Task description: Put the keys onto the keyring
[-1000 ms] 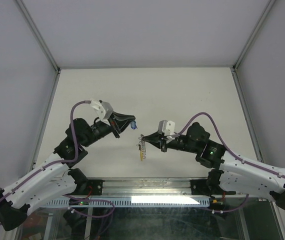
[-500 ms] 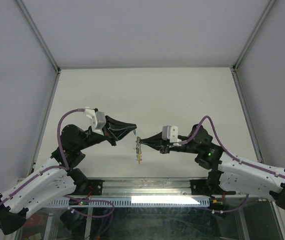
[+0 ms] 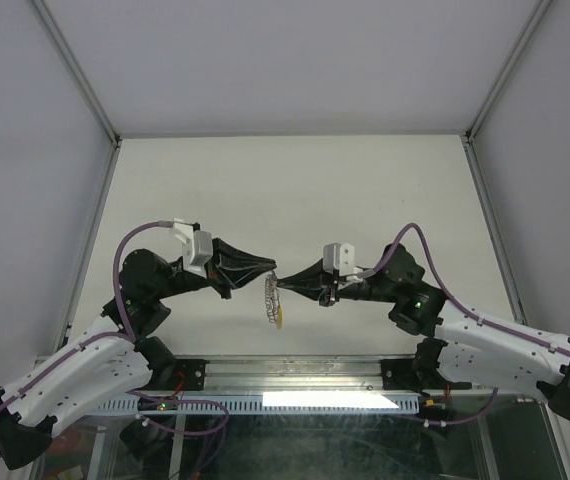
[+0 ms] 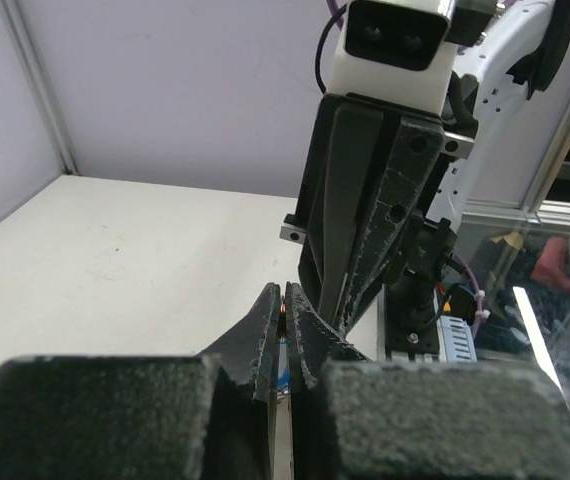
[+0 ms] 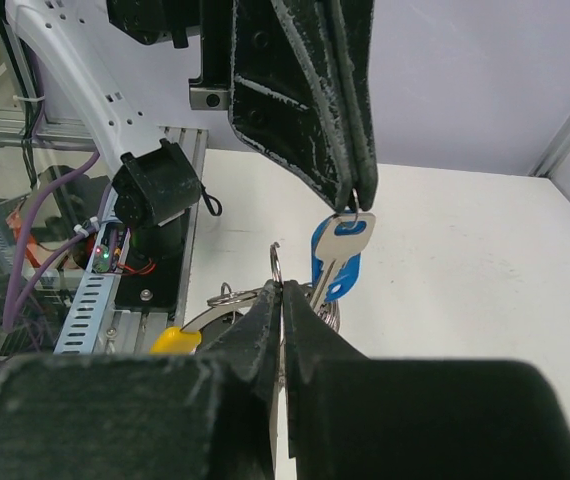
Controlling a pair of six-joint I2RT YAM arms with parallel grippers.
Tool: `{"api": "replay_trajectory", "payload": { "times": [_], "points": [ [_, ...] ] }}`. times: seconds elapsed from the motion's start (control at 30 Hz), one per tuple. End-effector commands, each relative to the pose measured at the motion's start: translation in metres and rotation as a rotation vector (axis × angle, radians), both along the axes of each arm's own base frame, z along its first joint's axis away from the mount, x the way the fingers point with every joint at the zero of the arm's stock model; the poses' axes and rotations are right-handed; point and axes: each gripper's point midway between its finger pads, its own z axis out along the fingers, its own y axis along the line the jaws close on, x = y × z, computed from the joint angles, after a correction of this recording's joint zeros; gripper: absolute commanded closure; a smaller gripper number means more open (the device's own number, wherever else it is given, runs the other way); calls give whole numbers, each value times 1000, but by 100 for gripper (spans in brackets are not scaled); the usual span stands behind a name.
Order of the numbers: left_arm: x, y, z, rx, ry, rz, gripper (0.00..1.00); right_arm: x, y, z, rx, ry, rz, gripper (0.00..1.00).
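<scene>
The left end effector [image 5: 353,205] is barely pinching the key [image 5: 330,265] just above the right end effector [image 5: 281,292], which is clamping the keyring [image 3: 270,298], so any bump is risking a drop.

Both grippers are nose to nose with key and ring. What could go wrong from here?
The left gripper pinches the blue key only by its fingertips, so pushing it against the keyring may twist or drop it. The right gripper sits almost touching the left one; fingertips could collide. Most of the ring hangs free and may swing.
</scene>
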Motion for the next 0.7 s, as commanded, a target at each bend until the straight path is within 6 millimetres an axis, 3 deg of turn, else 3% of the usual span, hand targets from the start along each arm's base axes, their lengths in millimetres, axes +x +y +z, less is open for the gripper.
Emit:
{"api": "replay_trajectory", "payload": {
  "times": [0.0, 0.37, 0.67],
  "points": [
    [-10, 2, 19, -21, -67, -45, 100, -9, -7, 48, 118, -38, 43, 100],
    [-27, 2, 27, -21, -108, -130, 100, -33, -14, 54, 171, 1, 175, 100],
    [-35, 3, 34, -34, -138, -164, 100, -29, -18, 53, 198, 63, 236, 100]
  ]
}}
